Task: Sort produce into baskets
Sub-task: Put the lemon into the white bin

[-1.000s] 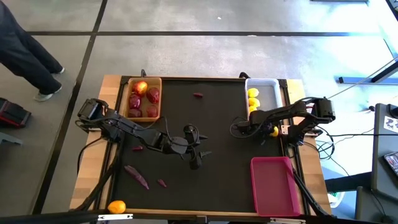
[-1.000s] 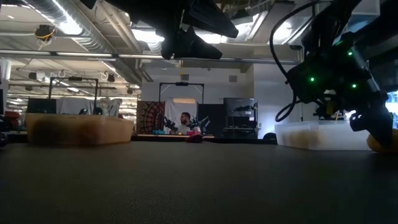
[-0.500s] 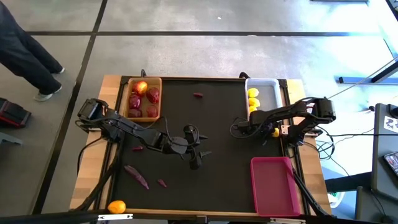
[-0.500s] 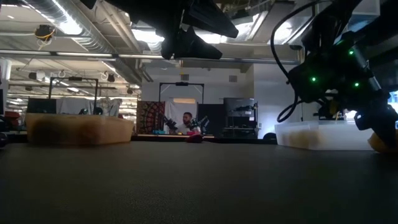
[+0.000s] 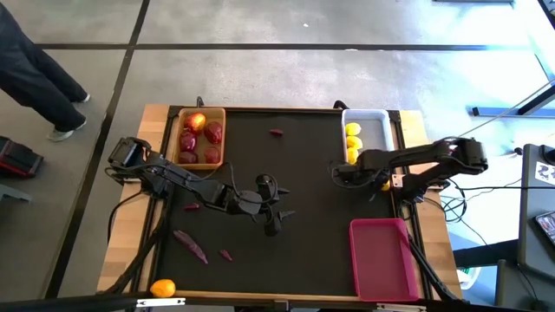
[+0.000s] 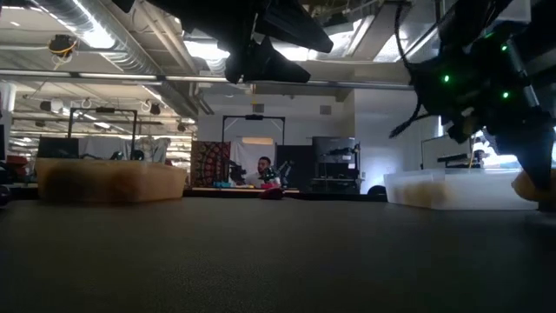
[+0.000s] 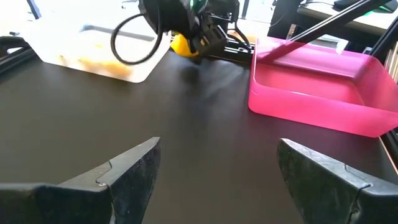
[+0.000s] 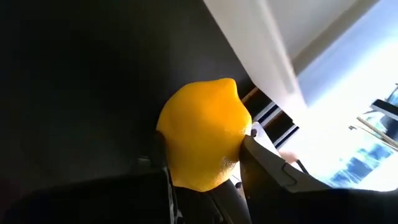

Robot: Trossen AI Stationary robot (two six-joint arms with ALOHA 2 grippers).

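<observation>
One black mat (image 5: 295, 186) amid a workshop

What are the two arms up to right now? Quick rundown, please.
Right gripper shut on a lemon, beside the white basket. Left gripper open, empty, mid-table. Nothing in the way.

- My right gripper (image 5: 382, 182) sits at the far right of the table; in my right wrist view my fingers (image 8: 267, 165) are clamped on both sides of a yellow lemon (image 8: 204, 134).
- Right arm reaches in from the right edge, forearm running leftward.
- My left gripper (image 5: 276, 221) hangs near the table's middle — fingers (image 7: 134, 174) spread wide, nothing between them.
</observation>
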